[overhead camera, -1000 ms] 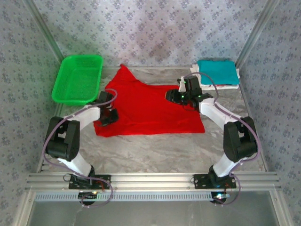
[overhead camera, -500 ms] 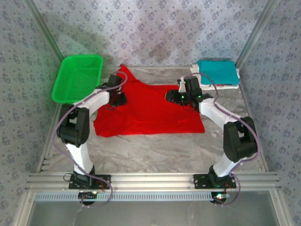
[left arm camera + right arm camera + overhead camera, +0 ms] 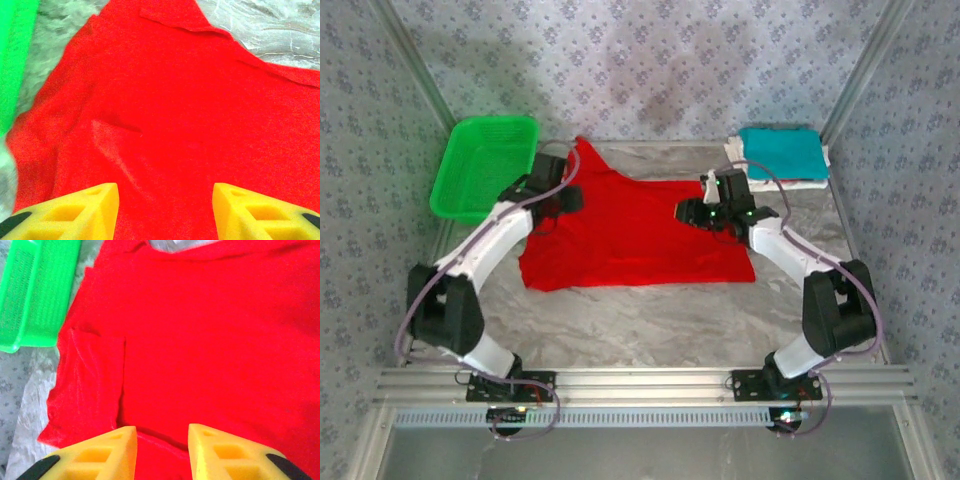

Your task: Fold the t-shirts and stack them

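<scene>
The red t-shirt lies spread across the middle of the table, one sleeve folded inward at its left side. My left gripper hovers over the shirt's back-left part near the collar, partly open, with flat red cloth beneath the yellow fingers. My right gripper sits over the shirt's right part, its jaws partly apart, and a raised red fold runs between them. A folded teal t-shirt rests on a whitish one at the back right.
A green mesh basket stands at the back left, close to my left arm; its rim borders the shirt. Bare marbled table stretches in front of the shirt. Patterned walls and metal posts enclose the space.
My left gripper has swung from the shirt's front-left corner up to its back-left part beside the basket. The right gripper has shifted only slightly.
</scene>
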Controlling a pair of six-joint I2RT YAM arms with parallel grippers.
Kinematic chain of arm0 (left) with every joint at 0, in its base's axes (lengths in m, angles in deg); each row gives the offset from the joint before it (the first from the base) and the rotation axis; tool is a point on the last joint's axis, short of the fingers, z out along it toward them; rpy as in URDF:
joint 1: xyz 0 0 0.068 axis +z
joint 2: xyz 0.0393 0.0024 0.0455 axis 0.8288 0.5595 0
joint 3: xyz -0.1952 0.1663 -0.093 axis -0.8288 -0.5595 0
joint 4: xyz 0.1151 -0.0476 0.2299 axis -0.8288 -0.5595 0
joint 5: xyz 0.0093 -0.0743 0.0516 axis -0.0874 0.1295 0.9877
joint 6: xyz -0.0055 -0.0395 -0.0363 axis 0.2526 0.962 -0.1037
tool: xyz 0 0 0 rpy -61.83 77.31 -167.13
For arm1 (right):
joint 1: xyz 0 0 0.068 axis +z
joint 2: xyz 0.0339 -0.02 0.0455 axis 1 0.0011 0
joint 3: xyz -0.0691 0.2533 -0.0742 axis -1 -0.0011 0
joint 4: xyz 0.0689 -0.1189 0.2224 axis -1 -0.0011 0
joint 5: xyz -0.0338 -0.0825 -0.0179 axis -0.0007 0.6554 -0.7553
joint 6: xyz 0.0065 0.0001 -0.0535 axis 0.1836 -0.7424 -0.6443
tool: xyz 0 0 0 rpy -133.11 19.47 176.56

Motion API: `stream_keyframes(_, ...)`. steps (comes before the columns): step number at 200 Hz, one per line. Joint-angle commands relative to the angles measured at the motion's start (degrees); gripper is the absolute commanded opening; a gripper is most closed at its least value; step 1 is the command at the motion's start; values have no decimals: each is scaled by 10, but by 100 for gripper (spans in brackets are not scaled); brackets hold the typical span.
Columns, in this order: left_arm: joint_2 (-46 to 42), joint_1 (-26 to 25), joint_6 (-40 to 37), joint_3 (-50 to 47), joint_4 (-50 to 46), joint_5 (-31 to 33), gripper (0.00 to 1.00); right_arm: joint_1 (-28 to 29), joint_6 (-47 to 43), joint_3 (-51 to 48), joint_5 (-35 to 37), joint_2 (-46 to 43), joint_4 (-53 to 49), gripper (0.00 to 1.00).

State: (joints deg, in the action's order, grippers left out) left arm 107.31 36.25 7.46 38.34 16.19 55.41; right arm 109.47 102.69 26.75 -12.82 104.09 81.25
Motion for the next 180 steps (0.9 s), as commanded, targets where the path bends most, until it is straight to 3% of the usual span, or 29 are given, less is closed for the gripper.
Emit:
stream_keyframes(1, -38, 10, 34, -100, 13, -34, 50, 5, -14, -43, -35, -26, -31, 20)
stream_keyframes(46, -59, 17, 61, -213, 10, -41, 43, 24, 38, -178, -43, -54, 31, 0)
stream_keyframes(106, 14, 48, 81, -248, 53, -19, 41, 27, 37, -146, -30, 64, 92, 0)
stream_keyframes(180, 39, 58, 50, -257, 77, 7, 41, -26, 47, -126, 24, 125, 152, 0)
